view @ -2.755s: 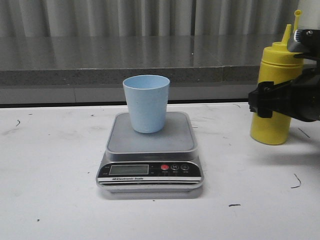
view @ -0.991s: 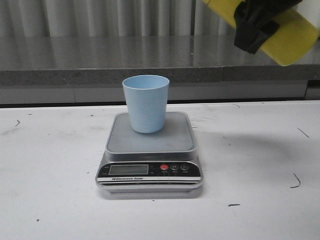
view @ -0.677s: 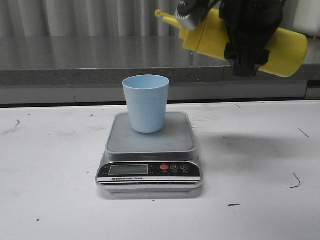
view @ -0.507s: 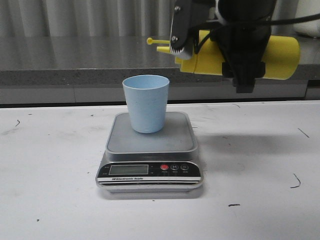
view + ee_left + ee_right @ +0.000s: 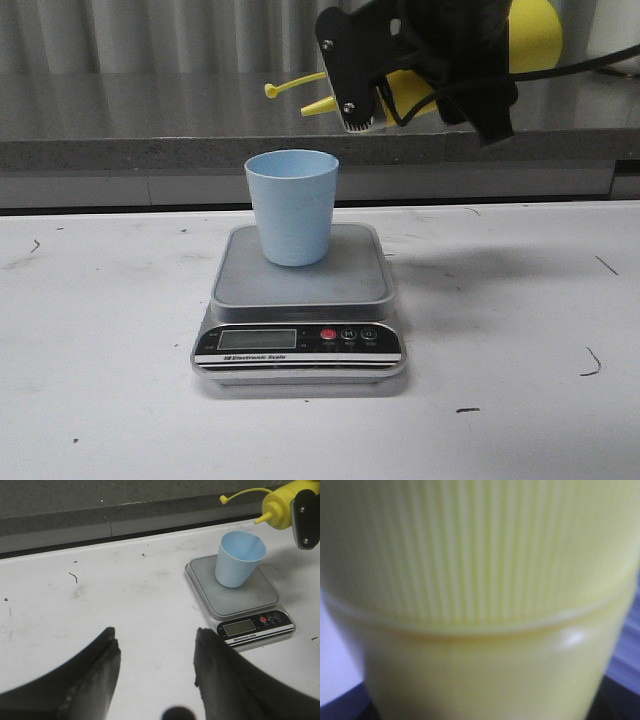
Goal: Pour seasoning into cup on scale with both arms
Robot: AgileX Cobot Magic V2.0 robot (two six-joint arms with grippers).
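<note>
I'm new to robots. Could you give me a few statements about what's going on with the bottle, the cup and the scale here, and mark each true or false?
1. The small pale blue plastic cup stands upright on the flat silver-grey digital scale. True.
2. The tall yellow plastic squeeze bottle stands on the white table beside the scale. False: the right claw holds it in the air, tipped on its side, nozzle pointing towards the cup.
3. The bottle's small cap is off the nozzle, dangling on its tether. True.
4. The left claw grips the cup. False: it is open, empty, and well away from the cup.
5. The cup lies tipped over. False: it is upright.
</note>
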